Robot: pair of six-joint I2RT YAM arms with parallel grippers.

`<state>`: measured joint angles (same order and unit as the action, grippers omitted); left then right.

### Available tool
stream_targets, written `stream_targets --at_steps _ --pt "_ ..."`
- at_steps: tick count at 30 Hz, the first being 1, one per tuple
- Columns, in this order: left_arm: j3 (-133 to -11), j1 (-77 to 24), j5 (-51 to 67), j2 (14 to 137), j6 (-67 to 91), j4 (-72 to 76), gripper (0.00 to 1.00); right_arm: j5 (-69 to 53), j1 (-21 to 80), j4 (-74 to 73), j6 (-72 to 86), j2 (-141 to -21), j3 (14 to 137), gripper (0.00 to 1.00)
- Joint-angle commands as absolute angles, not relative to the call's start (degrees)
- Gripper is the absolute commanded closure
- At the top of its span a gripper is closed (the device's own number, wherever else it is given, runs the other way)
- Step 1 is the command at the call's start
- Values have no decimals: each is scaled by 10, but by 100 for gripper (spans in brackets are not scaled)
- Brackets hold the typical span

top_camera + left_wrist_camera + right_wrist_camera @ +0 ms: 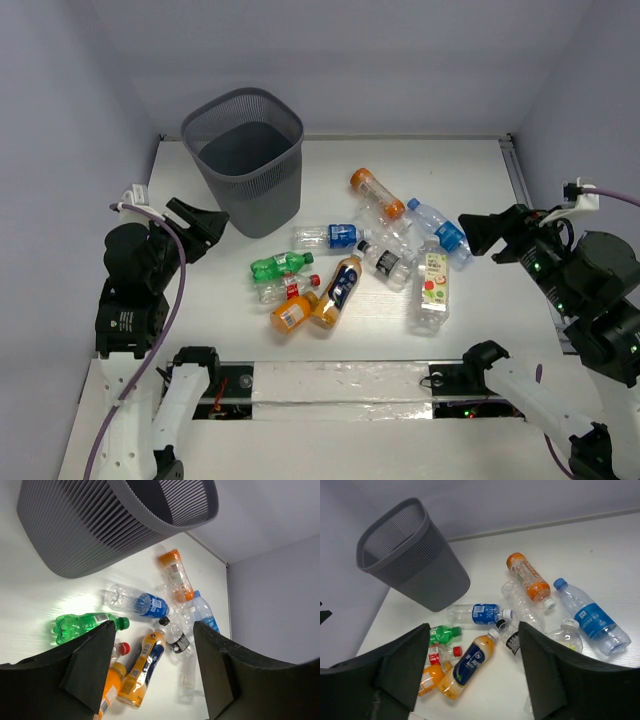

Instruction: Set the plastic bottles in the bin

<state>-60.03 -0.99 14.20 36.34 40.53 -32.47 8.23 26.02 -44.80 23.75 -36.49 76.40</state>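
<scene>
Both gape empty, my left claw (210,228) and right claw (470,236). Bottles (338,290) litter the table (480,170) between them. The blue-capped bottle (440,229) lies just ahead of my right claw, slanting across it. Right's nearer.

The left gripper (153,625) hangs with its jaws apart above a white table (30,605). The mesh bin (115,520) fills the upper left. Below it lie a green bottle (85,626), a clear blue-labelled bottle (137,601), an orange-capped bottle (176,575), a black-capped bottle (175,636) and an orange juice bottle (145,667).
</scene>
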Motion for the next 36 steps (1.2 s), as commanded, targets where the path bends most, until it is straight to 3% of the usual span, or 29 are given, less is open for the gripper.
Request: stream_targets --at_steps 1,2,3,5,6,7,8,10,14,18,21,24,26,27,28,29,30,31,33,36 --pt "-612 -10 171 360 389 -309 42 100 266 -453 251 -359 767 28" --pt "-610 -10 188 359 388 -303 44 102 266 -455 253 -360 767 33" --pt "-608 -10 196 359 388 -296 46 105 266 -456 255 -360 768 48" --pt "-604 -10 213 357 389 -277 59 105 266 -461 258 -364 768 65" --pt "-599 -10 237 357 390 -259 66 104 266 -462 258 -365 766 88" --pt "-597 -10 246 359 393 -253 82 102 266 -463 258 -366 764 95" --pt "-594 -16 254 364 398 -247 89 98 266 -467 258 -370 761 99" --pt "-575 -30 263 365 408 -223 100 81 266 -473 258 -377 748 100" --pt "-545 -157 176 366 432 -198 100 21 266 -476 270 -386 675 100" --pt "-548 -431 -56 402 458 -240 100 -40 266 -459 298 -383 590 100" --pt "-557 -548 -183 452 488 -300 100 -49 266 -439 306 -384 558 100" --pt "-566 -629 -214 535 499 -323 100 -41 266 -439 307 -401 547 100" --pt "-578 -656 -225 605 496 -326 81 -27 266 -440 308 -410 541 100" --pt "-586 -657 -237 626 494 -325 72 -2 266 -444 312 -411 541 97" --pt "-597 -657 -240 645 493 -316 54 19 266 -446 320 -411 538 86" --pt "-601 -657 -240 676 490 -307 45 32 266 -446 323 -411 537 74" --pt "-610 -657 -237 692 477 -288 37 46 266 -446 324 -412 535 44" --pt "-615 -657 -236 708 471 -282 28 52 266 -445 324 -415 531 33" --pt "-627 -643 -225 756 454 -273 23 77 266 -453 324 -431 529 9" --pt "-635 -623 -204 804 430 -245 19 110 266 -459 328 -449 523 0"
